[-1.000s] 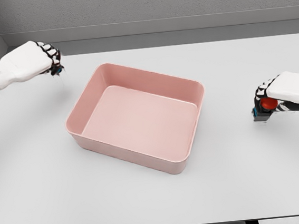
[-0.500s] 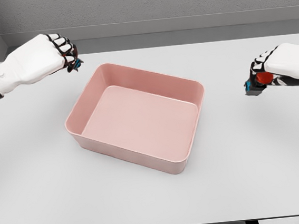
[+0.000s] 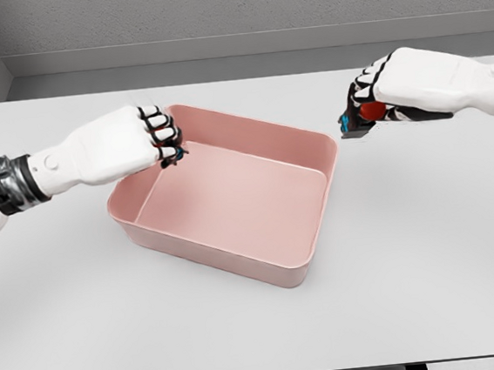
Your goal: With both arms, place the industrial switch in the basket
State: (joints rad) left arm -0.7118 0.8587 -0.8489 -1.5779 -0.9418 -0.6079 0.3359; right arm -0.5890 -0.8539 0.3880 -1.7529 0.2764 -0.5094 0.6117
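Left hand hangs over the pink basket's left wall, fingers curled tight on a small dark item, too hidden to identify. Right hand sits just beyond the basket's far-right corner, above the white bench, clutching the industrial switch, red button and dark body peeking out below the knuckles.

A pale grey table fills most of the view, its far edge meeting a darker grey floor strip that runs below a textured grey back wall.
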